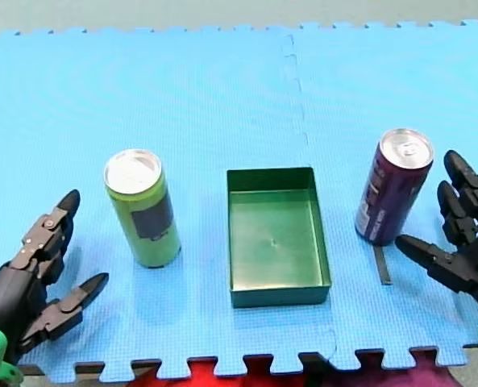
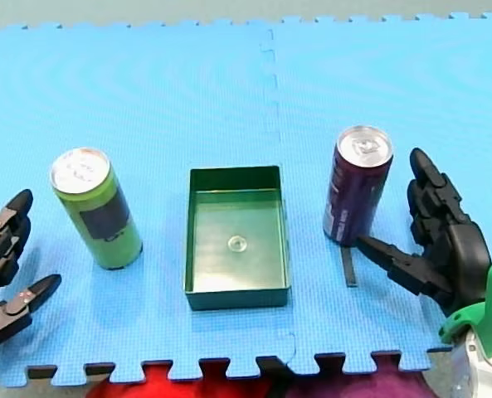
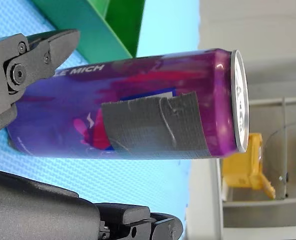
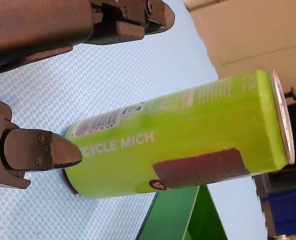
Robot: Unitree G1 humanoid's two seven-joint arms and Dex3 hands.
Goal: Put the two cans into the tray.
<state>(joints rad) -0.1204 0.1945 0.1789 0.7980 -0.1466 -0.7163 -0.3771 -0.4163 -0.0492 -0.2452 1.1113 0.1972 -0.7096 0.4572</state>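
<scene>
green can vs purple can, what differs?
Colour: green can is lime, purple can dark purple. Place: green can stands left of the tray, beside the left hand; purple can right of it, beside the right hand. Green can's patch is dark, purple can's tape grey. Both upright on the mat, outside the tray, ungrasped.

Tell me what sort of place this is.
Likely a robot test bench in a lab: blue interlocking foam mat, green tray between tape-patched green can and purple can. The left hand is by the green can, right hand by the purple one, both empty.
</scene>
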